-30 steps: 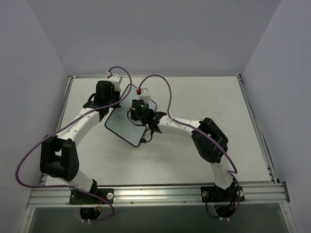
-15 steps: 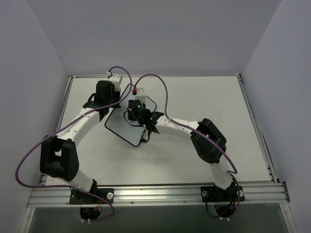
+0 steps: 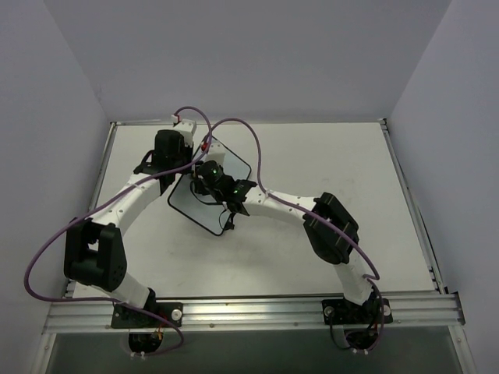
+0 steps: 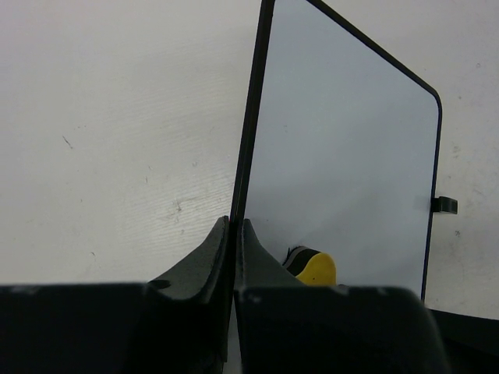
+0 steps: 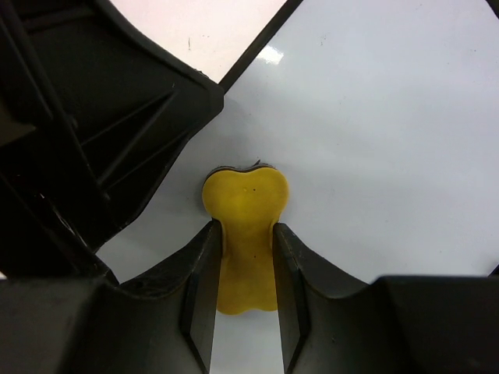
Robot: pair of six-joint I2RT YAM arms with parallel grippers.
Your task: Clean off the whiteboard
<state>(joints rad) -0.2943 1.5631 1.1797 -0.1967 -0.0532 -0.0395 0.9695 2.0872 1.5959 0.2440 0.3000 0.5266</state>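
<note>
The whiteboard (image 3: 204, 204) lies slanted on the table, white with a thin black frame. No writing shows on it in any view. My left gripper (image 4: 234, 230) is shut on the whiteboard's black frame edge (image 4: 248, 140). My right gripper (image 5: 245, 234) is shut on the yellow-black eraser (image 5: 245, 206), which presses against the board face (image 5: 374, 140) close to my left gripper. The eraser also shows in the left wrist view (image 4: 312, 266), on the board face just right of my left fingers. From above, my right gripper (image 3: 204, 173) sits over the board's far left part.
One small black foot (image 4: 444, 205) sticks out at the board's side. The white table (image 3: 327, 164) is ringed by a metal rim. Purple cables loop over both arms. Grey walls stand close on three sides.
My right gripper has slid the eraser left across the board toward my left gripper, uncovering the board's far right corner. The left arm and the board have stayed put.
</note>
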